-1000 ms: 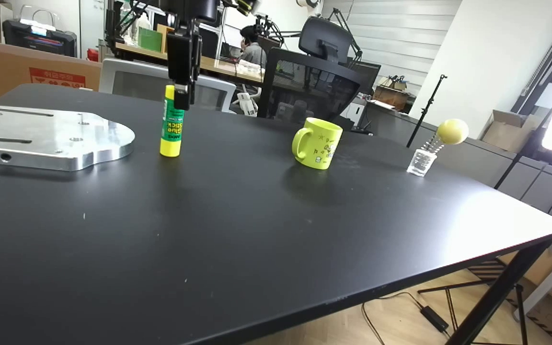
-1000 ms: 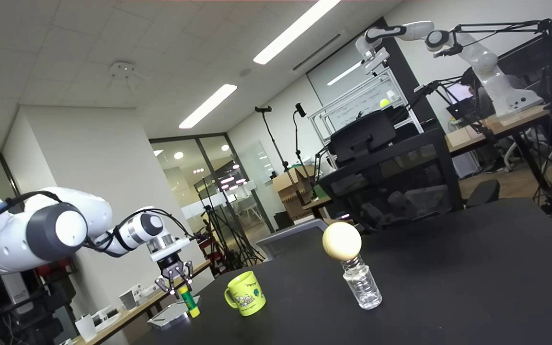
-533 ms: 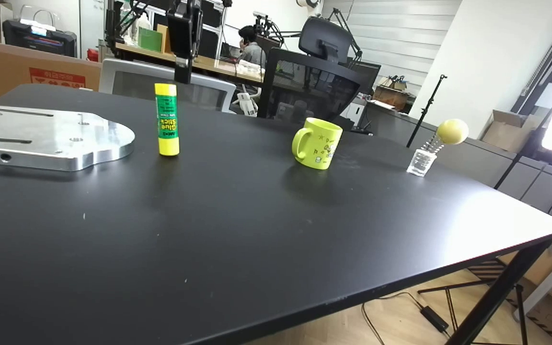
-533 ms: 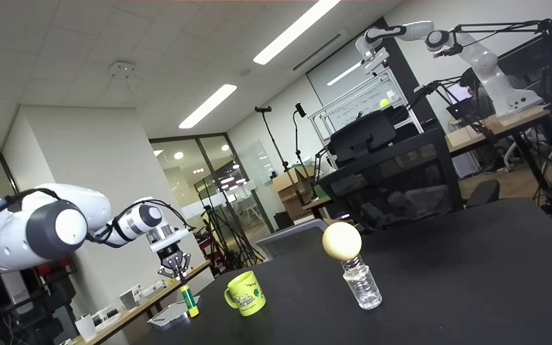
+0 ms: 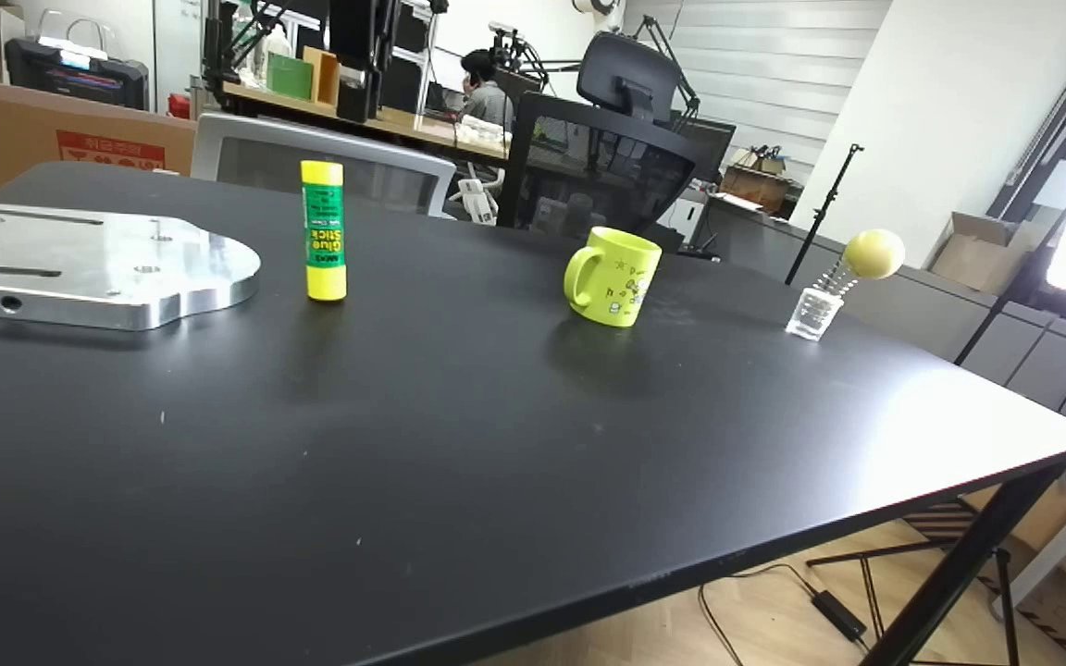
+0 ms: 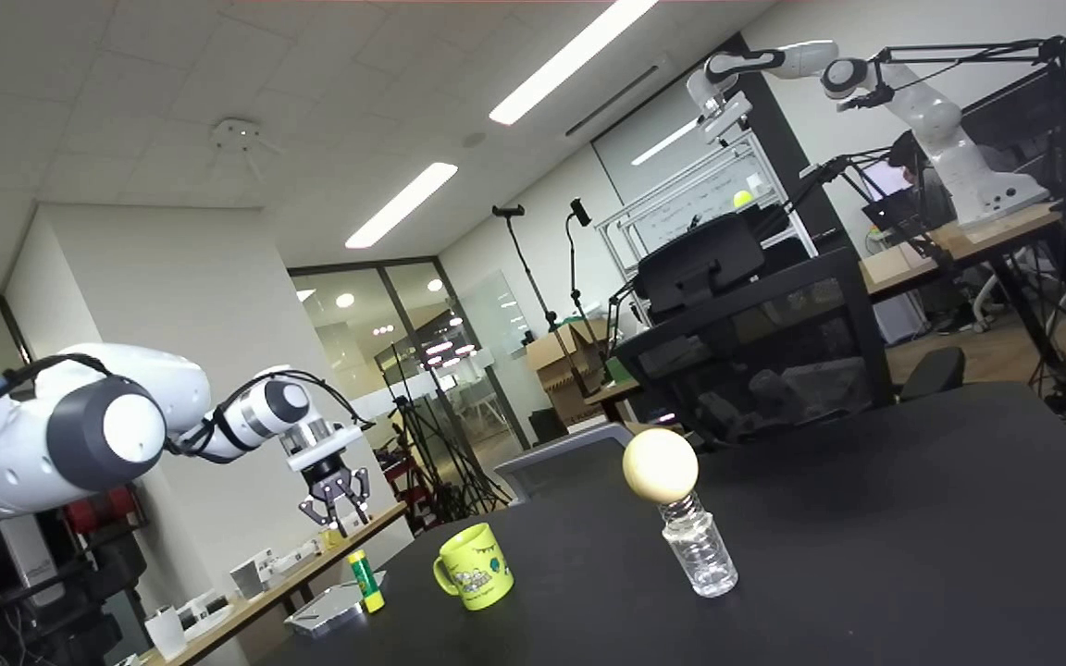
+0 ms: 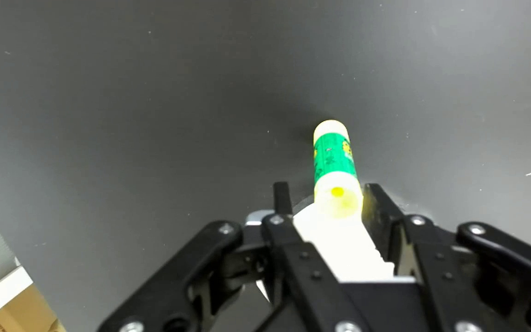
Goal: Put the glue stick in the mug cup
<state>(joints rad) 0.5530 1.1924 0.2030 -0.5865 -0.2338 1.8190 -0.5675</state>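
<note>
The glue stick [image 5: 324,229], yellow with a green label band, stands upright on the dark table. It also shows in an exterior view [image 6: 365,581] and in the wrist view [image 7: 332,157]. The lime mug cup [image 5: 613,277] stands upright to its right, handle toward the stick; it shows in an exterior view [image 6: 476,569] but not in the wrist view. My gripper [image 6: 355,527] is above the glue stick, apart from it. In the wrist view its fingers [image 7: 327,186] are spread, with the stick's top appearing between them, nearer the right finger. Nothing is held.
A thick silver metal plate [image 5: 98,268] lies beside the glue stick. A clear holder [image 5: 814,314] with a pale yellow ball [image 5: 873,254] stands beyond the mug; both exterior views show it [image 6: 700,555]. Chairs [image 5: 598,166] stand behind the table [image 5: 496,462].
My gripper has risen from the glue stick's top. Its fingers looked close together half a second ago and are now spread. The stick shifted slightly left and stands straighter. The mug has not moved.
</note>
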